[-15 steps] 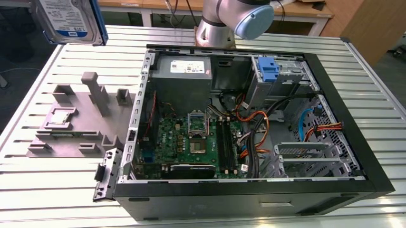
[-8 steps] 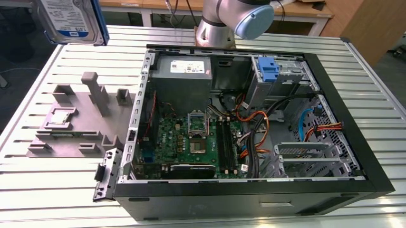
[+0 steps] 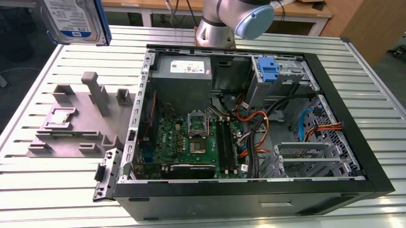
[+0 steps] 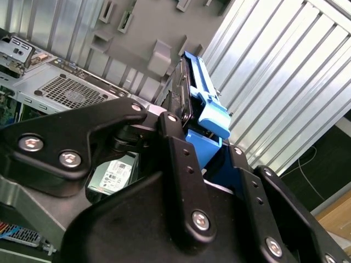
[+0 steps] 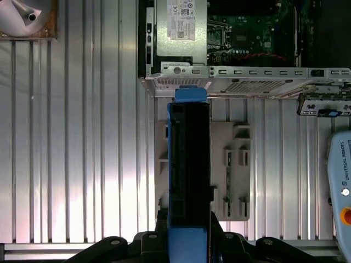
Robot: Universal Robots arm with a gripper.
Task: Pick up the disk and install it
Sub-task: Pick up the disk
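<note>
The disk (image 3: 73,21), silver-grey with a white-and-blue label and a blue rail, hangs in the air at the exterior view's upper left, above the table. In both wrist views it stands edge-on between my black fingers: the disk (image 5: 189,159) hovers over a grey fixture plate (image 5: 233,164), and its blue carrier rails (image 4: 204,98) stick out past the fingertips. My gripper (image 5: 189,222) (image 4: 204,145) is shut on the disk. The open computer case (image 3: 241,194) lies to the exterior view's right of it, with an upright blue bracket (image 3: 269,71) in its drive bay.
A grey power-supply box (image 3: 187,69) sits in the case's far corner beside the motherboard (image 3: 197,137) and loose cables (image 3: 260,128). The grey fixture plate (image 3: 70,142) with upright posts lies on the slatted table (image 3: 51,185). A pendant (image 5: 340,186) rests beside the case.
</note>
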